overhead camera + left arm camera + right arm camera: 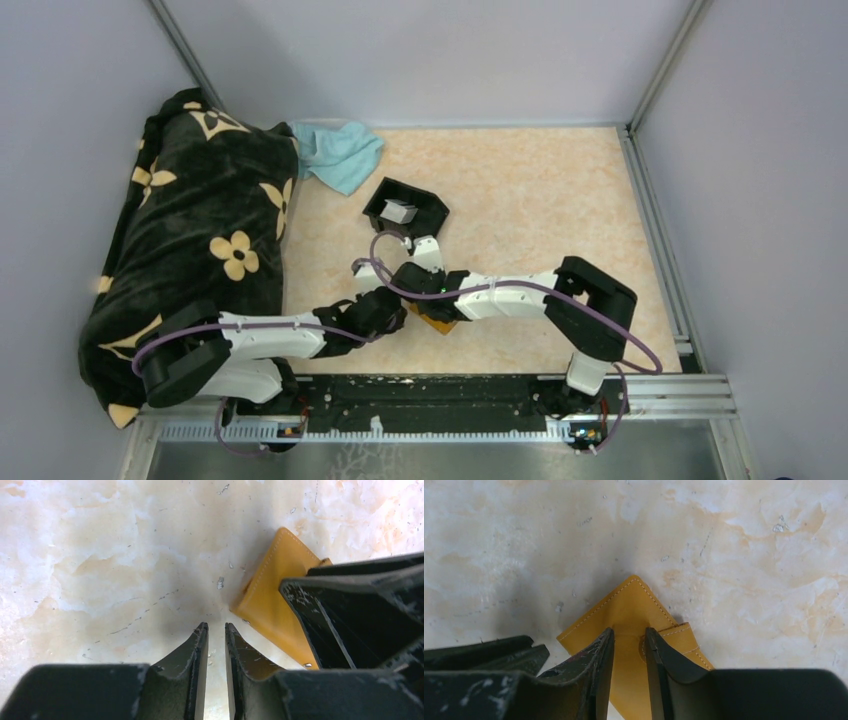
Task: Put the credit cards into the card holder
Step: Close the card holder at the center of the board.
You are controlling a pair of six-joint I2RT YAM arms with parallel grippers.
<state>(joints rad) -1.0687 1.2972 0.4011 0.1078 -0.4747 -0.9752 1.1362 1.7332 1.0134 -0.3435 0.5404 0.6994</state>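
In the left wrist view, the left tool (pixel 216 626) hung low over the bare worktop (pixel 100 555). Its fingers stood a narrow slit apart with nothing between them. The card holder (pixel 272 585) lay flat just to the right of the fingertips, one stitched corner pointing away from the camera. We could not tell whether the nearer finger touched its edge.

In the right wrist view, the right tool (pixel 629 630) stood directly over the card holder, its fingers slightly apart. The mustard-yellow leather showed through the gap. The holder was folded shut, and its closure tab (pixel 684 637) stuck out beside the right-hand finger. Only this view showed the tab and the tool centred over the holder. The left wrist view showed the holder off to one side.

The top view alone gave the wider layout. Both arms met near the front middle of the worktop, and only a sliver of the card holder peeked out beneath them. Farther back sat a black tray (pixel 436 207) with a pale credit card (pixel 400 211) inside. A blue cloth (pixel 345 150) and a dark flowered blanket (pixel 190 230) lay to the left.
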